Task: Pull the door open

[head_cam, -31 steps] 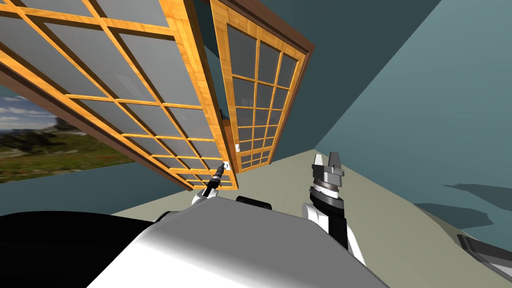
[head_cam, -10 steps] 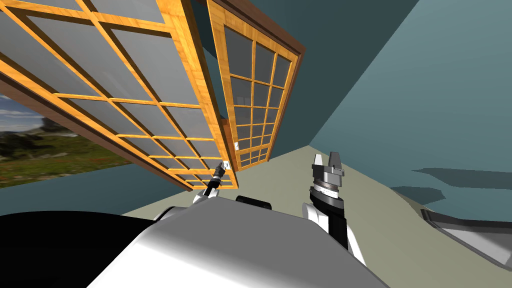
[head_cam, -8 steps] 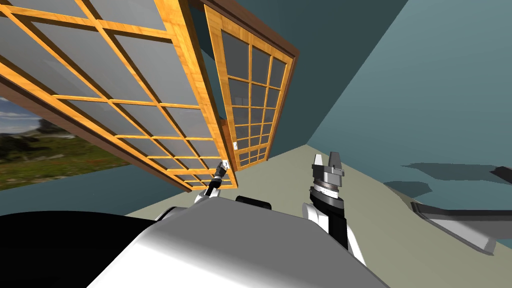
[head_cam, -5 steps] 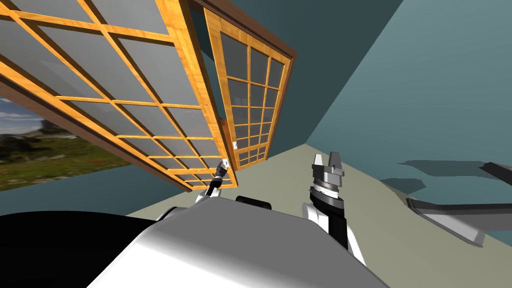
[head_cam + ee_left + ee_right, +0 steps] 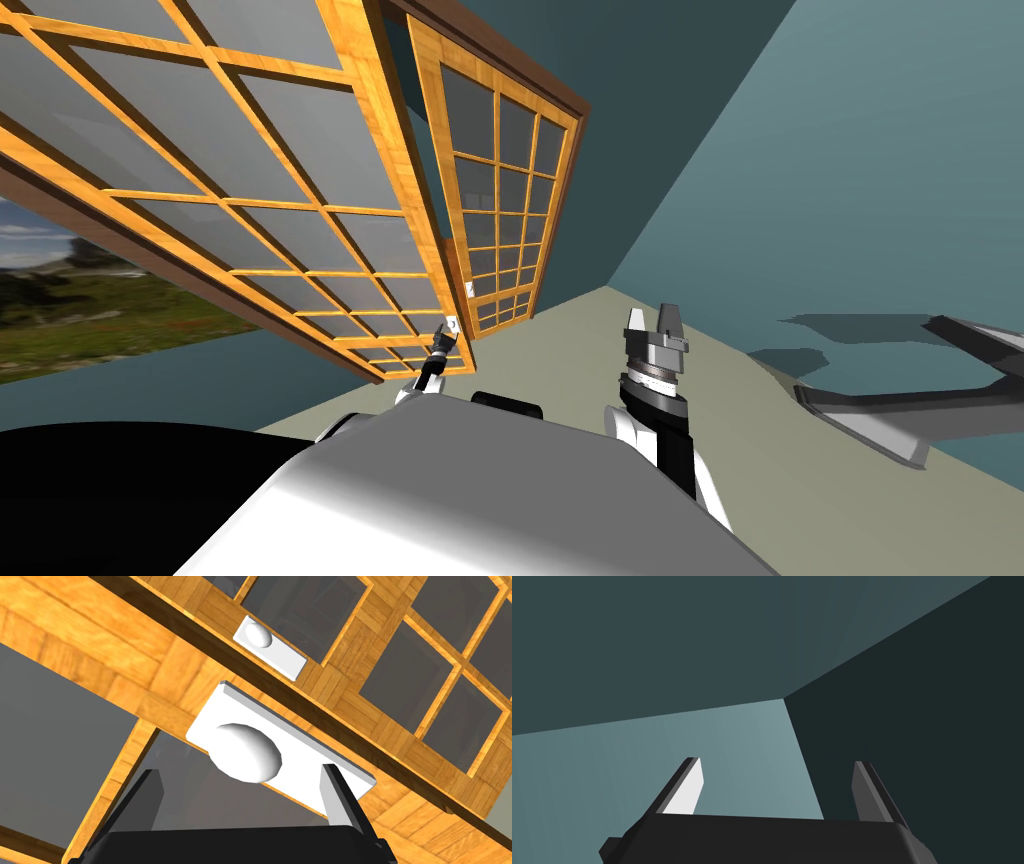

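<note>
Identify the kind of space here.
Probably a house interior at an exterior doorway: wooden double doors with glass panes, teal walls, a plain floor, and grassy landscape outside.

The knob on its plate lies just ahead of the left claw.

Head camera is aimed steeply down and forward with a roll, so the glazed wooden door is recorded slanted, ahead and to the left. Left wrist camera is set very near that door's edge, faced along the left gripper at the white knob. The knob's plate and the far leaf's plate are shared with the head view. Right wrist camera is carried on the right gripper, raised at the right, well apart from the door.
</note>
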`<state>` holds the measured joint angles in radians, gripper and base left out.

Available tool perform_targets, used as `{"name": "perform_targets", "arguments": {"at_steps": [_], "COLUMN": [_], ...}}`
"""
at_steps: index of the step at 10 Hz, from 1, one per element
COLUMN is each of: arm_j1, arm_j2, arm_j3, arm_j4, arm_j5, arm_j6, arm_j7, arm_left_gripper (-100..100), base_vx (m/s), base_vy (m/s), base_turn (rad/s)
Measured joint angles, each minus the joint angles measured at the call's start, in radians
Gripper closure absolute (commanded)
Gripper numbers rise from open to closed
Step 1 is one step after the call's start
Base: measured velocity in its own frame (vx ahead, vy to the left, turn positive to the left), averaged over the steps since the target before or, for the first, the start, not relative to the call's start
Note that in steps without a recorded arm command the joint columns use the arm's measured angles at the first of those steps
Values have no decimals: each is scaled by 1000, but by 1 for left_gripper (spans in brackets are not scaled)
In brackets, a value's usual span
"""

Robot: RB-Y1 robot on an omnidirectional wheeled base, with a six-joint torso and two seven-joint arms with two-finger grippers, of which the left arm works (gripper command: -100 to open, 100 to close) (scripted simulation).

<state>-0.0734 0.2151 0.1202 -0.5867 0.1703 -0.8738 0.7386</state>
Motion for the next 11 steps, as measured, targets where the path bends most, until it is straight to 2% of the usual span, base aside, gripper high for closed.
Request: {"name": "perform_targets", "arguments": {"at_steps": [3, 11], "arm_j1": [-3, -11], "arm_j2": [-9, -40], "arm_j3": [-5, -21], "arm_j4": [-4, -22], "arm_j5": [24, 109], "arm_j6": [4, 15], "arm_j7": [69, 271], "arm_left_gripper": [-100, -100], "base_vx": [-54, -57], "base_vy": [11, 16], "base_turn": [-40, -43]}}
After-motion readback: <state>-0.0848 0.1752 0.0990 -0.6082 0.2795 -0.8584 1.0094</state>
